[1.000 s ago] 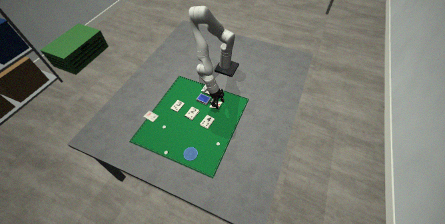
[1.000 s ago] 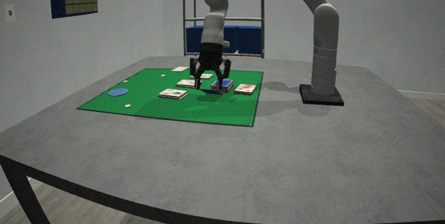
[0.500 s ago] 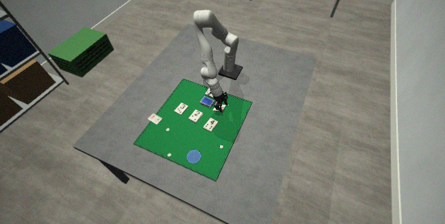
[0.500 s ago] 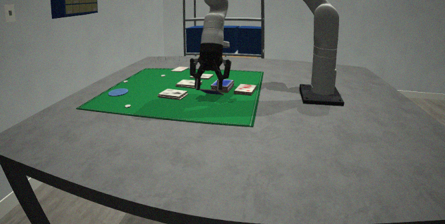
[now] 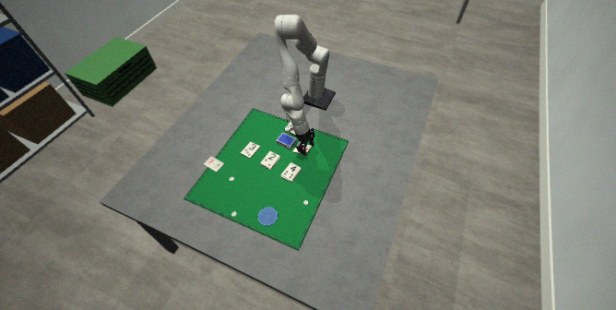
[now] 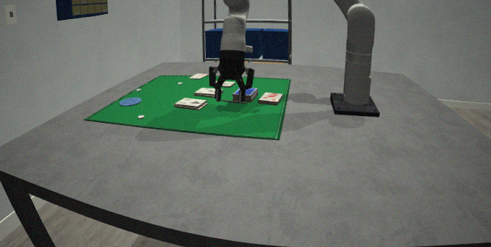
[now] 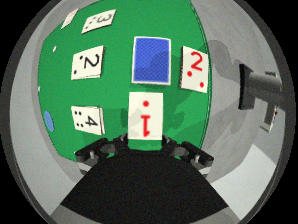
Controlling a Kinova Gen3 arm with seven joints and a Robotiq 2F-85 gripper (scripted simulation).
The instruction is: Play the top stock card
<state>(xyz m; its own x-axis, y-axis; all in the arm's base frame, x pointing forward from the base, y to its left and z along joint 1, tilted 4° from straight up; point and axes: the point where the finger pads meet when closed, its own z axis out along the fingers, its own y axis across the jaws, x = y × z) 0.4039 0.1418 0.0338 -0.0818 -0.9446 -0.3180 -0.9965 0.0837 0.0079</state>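
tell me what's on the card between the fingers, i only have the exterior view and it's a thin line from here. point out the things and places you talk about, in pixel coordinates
Observer: The wrist view shows a red 1 (image 5: 297, 149) (image 6: 231, 101) (image 7: 145, 116), its face towards that camera.

Operator: ok so i need a black 2, which pile is that

Observer: The top view shows the black 2 pile (image 5: 269, 160) (image 6: 206, 91) (image 7: 87, 63) as the middle of three, between the black 3 (image 5: 250, 149) (image 7: 99, 21) and the black 4 (image 5: 290, 172) (image 6: 190, 103) (image 7: 87, 120).

Operator: and the red card by the blue stack

Observer: The wrist view reads it as a red 2 (image 6: 270, 98) (image 7: 194, 70), the same colour as the held card.
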